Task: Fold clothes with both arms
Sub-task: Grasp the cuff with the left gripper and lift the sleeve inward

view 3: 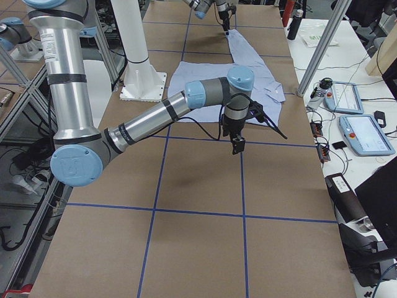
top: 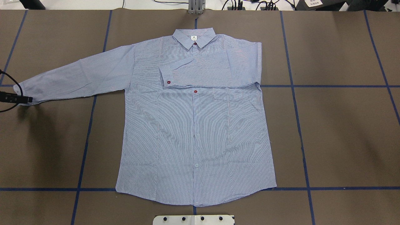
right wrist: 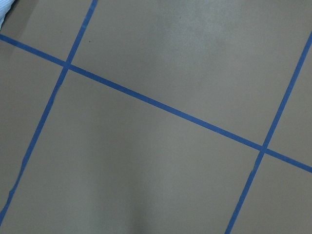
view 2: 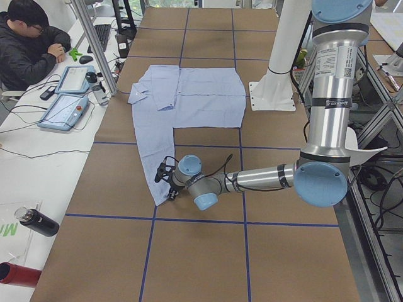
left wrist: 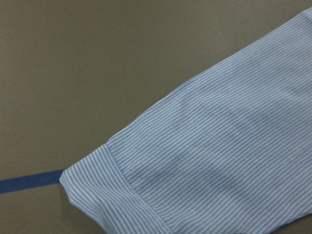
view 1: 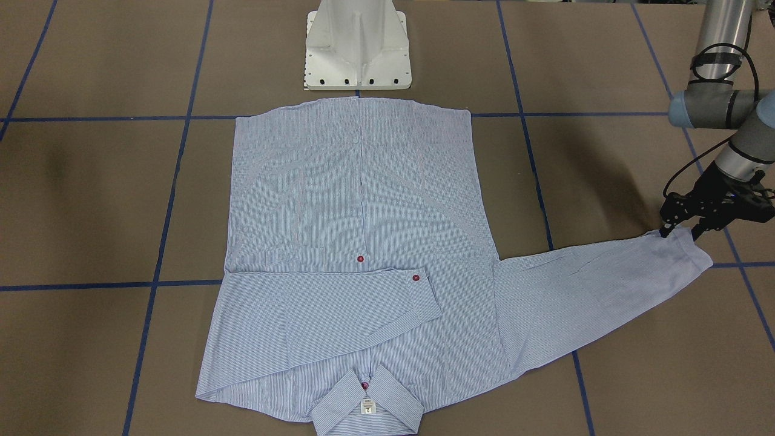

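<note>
At the cuff (view 1: 696, 254): left gripper (view 1: 680, 233)

Shows the shirt (top: 193, 131) flat, face up on the table (top: 337, 131), collar away from the base (view 1: 358, 54), one sleeve folded across the chest, the other stretched to the robot's left. Finds the left gripper's fingers (view 1: 666, 227) parted, tips at that cuff's edge, holding nothing. Finds the right gripper (view 3: 238, 144) open.

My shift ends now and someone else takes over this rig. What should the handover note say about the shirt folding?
Left gripper: jaws look apart at the cuff of the outstretched sleeve.
Right gripper: over bare table, clear of the shirt; open.
Shirt: flat, front up, collar away from the robot.
Done: other sleeve folded across the chest.
Left: fold the outstretched sleeve in, then the body.
</note>
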`<state>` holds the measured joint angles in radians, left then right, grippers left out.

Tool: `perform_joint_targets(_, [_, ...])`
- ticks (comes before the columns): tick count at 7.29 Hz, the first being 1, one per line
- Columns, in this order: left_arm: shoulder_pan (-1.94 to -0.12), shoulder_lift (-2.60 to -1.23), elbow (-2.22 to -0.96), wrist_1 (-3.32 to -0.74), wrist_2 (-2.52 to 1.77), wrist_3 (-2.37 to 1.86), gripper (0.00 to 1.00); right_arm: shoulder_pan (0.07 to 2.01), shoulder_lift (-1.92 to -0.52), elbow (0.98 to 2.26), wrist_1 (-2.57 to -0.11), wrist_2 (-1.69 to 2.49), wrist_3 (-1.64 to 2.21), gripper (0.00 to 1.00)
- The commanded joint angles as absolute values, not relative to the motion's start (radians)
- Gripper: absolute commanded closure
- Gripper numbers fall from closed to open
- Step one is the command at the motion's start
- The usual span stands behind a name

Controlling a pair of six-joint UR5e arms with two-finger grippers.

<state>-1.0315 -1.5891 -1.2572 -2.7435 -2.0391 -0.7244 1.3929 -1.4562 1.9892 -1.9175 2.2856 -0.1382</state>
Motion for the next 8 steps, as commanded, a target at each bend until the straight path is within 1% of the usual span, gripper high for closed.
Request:
perform_joint_targets(1, [-1.032, -1.583, -1.264, -2.746, -2.043, -0.716, 0.77, 1.393, -1.457, 1.990, -1.917, 2.287, -0.137, 0.00])
perform_joint_targets(2, [-1.032, -1.580, -1.264, -2.746, -2.048, -0.716, 1.00, 1.393, -1.457, 1.990, -1.917, 2.286, -0.135, 0.00])
perform_joint_targets(3, [-1.034, -1.580, -1.272, -2.746, -2.049, -0.715, 1.00, 1.393, -1.457, 1.990, -1.917, 2.287, -0.135, 0.00])
perform_joint_targets(5, [-1.041, -1.578, -1.333, -2.726, -2.136, -0.716, 1.00, 1.393, -1.457, 1.990, -1.917, 2.287, -0.135, 0.00])
perform_joint_targets(6, [-1.045, -1.589, -1.383, -2.667, -2.152, -0.724, 1.00, 1.393, -1.457, 1.990, -1.917, 2.286, -0.135, 0.00])
perform_joint_targets(7, [-1.045, -1.592, -1.491, -2.526, -2.152, -0.726, 1.00, 1.393, -1.457, 1.990, -1.917, 2.286, -0.133, 0.00])
perform_joint_targets(8, [-1.043, -1.595, -1.640, -2.334, -2.152, -0.726, 1.00, 1.393, -1.459, 1.991, -1.917, 2.287, -0.133, 0.00])
